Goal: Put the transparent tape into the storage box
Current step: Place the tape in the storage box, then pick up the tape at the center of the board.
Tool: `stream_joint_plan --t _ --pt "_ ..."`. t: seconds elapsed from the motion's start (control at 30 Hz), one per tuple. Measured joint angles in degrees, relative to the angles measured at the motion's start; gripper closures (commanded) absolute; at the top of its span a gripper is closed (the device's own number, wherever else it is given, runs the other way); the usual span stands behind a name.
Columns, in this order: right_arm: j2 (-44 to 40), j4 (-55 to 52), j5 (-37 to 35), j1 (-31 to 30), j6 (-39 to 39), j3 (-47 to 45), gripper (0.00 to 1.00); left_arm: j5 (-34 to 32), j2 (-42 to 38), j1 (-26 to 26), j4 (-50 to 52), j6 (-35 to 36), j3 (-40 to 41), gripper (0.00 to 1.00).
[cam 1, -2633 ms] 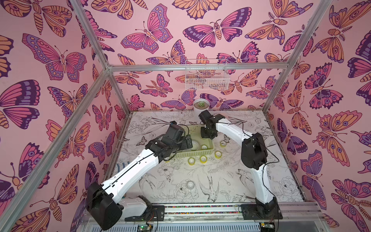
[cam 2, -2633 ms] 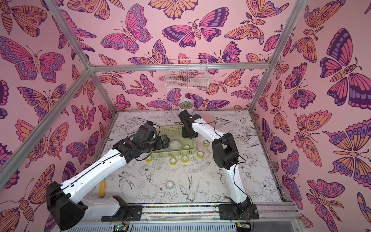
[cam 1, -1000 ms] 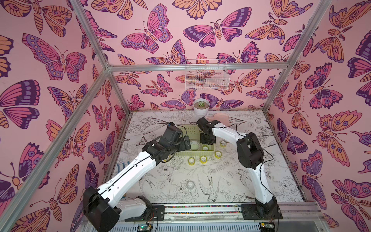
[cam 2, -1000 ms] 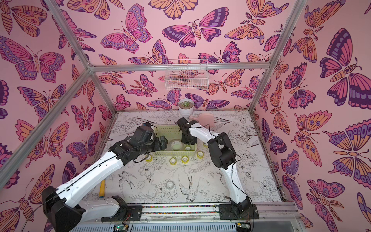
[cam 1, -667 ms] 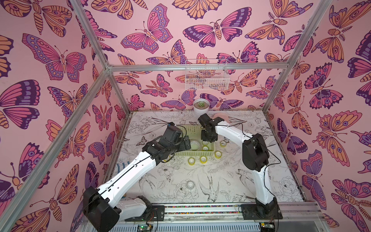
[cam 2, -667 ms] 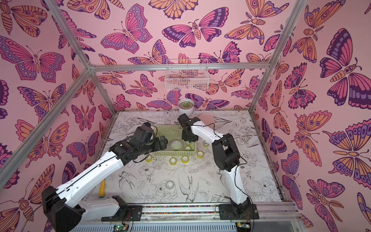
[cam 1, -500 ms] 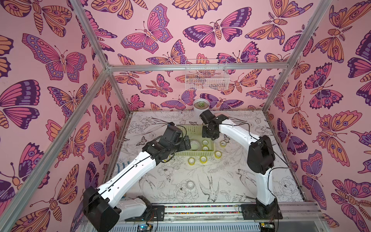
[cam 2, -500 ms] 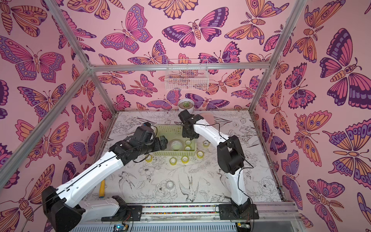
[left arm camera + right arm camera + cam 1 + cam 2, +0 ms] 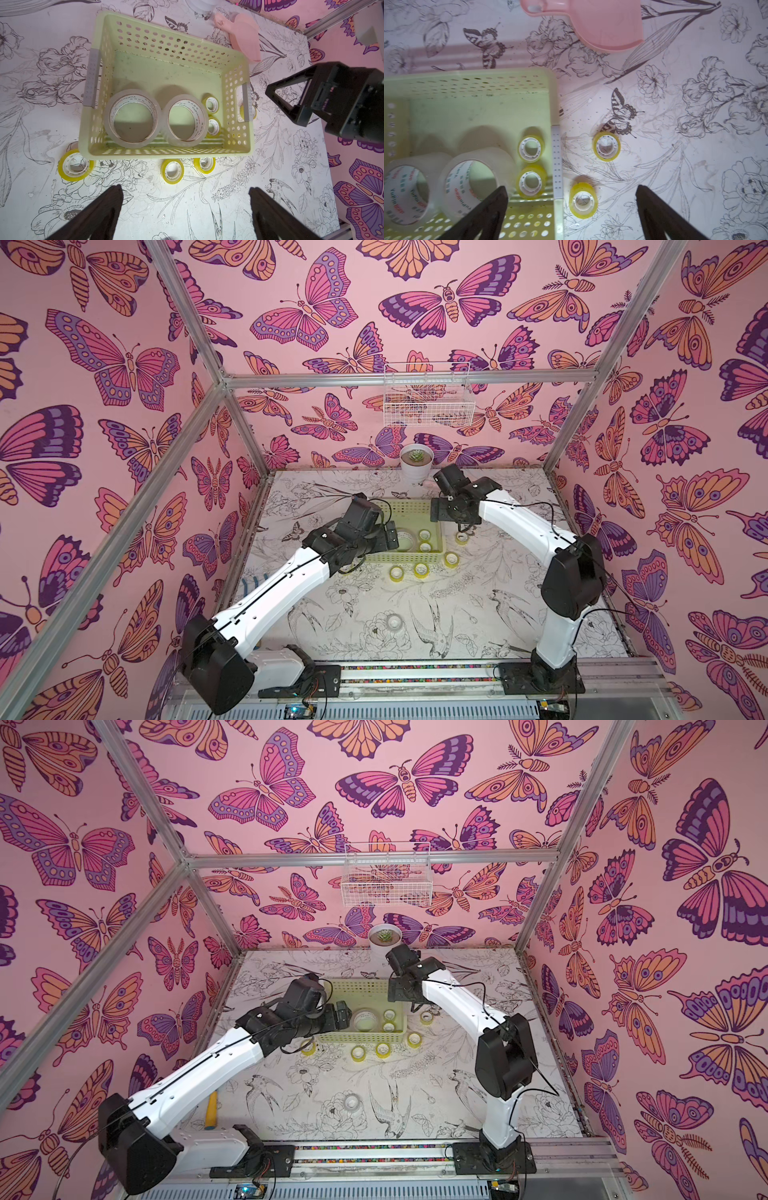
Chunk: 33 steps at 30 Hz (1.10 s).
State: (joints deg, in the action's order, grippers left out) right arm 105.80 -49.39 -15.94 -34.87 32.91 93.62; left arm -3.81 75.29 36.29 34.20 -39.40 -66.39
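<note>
In both top views the storage box (image 9: 409,507) (image 9: 365,986) sits mid-table between the arms; the left gripper (image 9: 392,536) hangs over its left end and the right gripper (image 9: 439,511) by its far right corner, though their finger spread is too small to tell here. Of the large clear tape rolls (image 9: 405,537) only one shows inside the box, beside two small yellow tape rolls (image 9: 424,535); loose yellow rolls (image 9: 382,1049) lie on the table along the near wall and by the right end; a colourless roll (image 9: 393,621) lies alone, well towards the arm bases.

In the left wrist view the left gripper (image 9: 185,188) has its fingers (image 9: 93,214) spread wide and empty over bare table just outside the box's near wall (image 9: 166,153); the two large clear tape rolls (image 9: 133,118) stand touching inside, with the small yellow tape rolls (image 9: 212,105) beside them.

In the right wrist view the right gripper (image 9: 571,187) is also spread wide and holds nothing; one finger (image 9: 488,212) is over the box, the other over the table; two loose yellow rolls (image 9: 606,146) lie just outside the end wall (image 9: 556,153); a pink scoop (image 9: 591,25) lies beyond.
</note>
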Motion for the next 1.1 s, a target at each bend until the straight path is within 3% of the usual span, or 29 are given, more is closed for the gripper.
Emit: stream_joint_plan --t 0.4,0.63,0.83,1.03,1.1 --pt "-4.39 1.42 0.17 5.73 -0.13 -10.25 0.01 6.67 7.1 2.45 -2.38 2.62 -6.16 0.0" --pt "-4.39 4.15 4.15 9.64 0.07 -14.67 0.17 9.35 10.88 4.02 -3.17 4.15 -9.94 0.0" --pt "-3.34 6.86 8.2 12.07 0.31 -15.72 0.43 10.51 12.81 4.63 -3.98 4.72 -11.85 0.0" --pt "0.59 9.2 11.1 13.57 0.17 -15.69 0.5 10.49 13.64 4.66 -4.17 4.72 -12.31 0.0" --pt "2.43 9.46 11.69 13.77 0.11 -15.69 0.57 10.49 13.64 4.66 -4.17 4.72 -12.31 0.0"
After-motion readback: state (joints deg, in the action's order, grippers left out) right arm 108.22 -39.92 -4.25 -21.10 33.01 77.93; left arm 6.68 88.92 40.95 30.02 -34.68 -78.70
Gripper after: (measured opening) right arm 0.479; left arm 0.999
